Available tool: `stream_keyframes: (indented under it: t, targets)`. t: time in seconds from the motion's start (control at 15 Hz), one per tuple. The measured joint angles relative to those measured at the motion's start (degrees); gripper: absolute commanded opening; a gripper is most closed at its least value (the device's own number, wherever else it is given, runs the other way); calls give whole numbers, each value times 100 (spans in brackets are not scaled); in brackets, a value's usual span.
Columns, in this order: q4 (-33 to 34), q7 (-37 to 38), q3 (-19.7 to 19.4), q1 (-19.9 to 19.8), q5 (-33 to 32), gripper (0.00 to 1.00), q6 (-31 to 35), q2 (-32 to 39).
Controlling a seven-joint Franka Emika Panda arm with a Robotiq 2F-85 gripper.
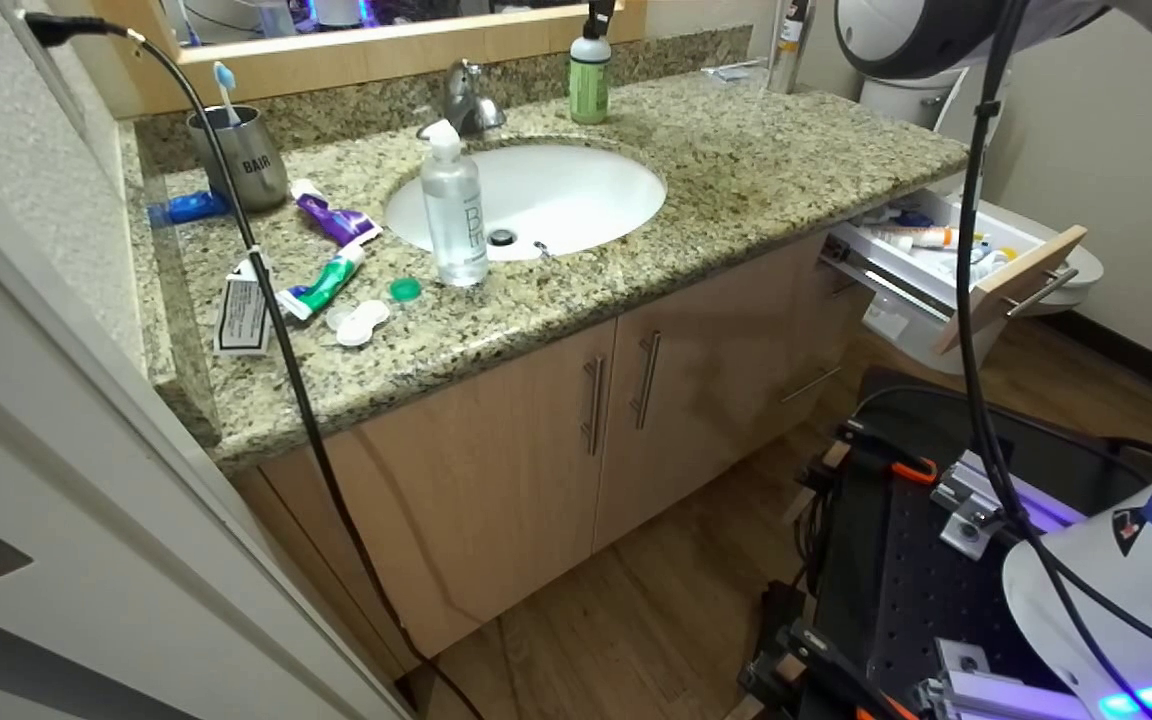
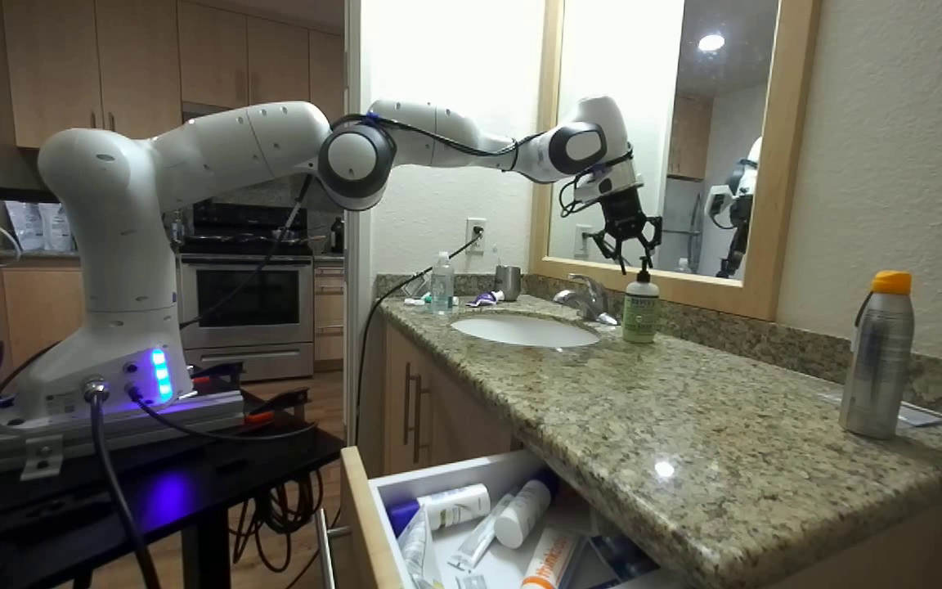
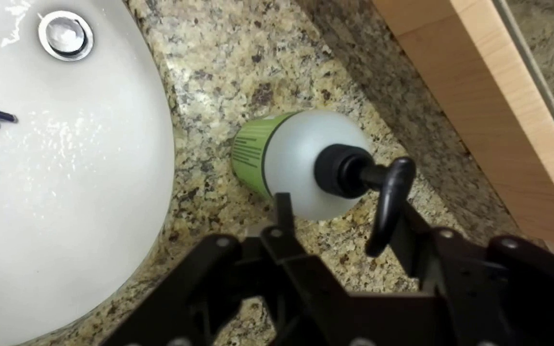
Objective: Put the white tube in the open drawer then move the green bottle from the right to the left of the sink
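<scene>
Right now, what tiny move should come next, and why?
Probably close the end effector on the pump of the green bottle: in the wrist view the fingers stand apart, with the nozzle beside one. The bottle, meant for left of the sink, stands right of the faucet in both exterior views.

Your green bottle [image 3: 301, 166]: upright, black-pumped, at three o'clock of sink [image 3: 89, 192] in wrist view; drawer [image 2: 371, 523] open, cluttered.
</scene>
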Motion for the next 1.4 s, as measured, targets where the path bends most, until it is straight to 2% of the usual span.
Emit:
stream_keyframes:
  t: [0.2,0.27,0.93,1.4]
  targets:
    - [-3,0,0,-1,0,3,136,2]
    - [-4,0,0,-2,0,0,176,5]
    - [-3,-2,27,-20,22,2,240,24]
    - [47,-616,776,-158,649,2,47,-515]
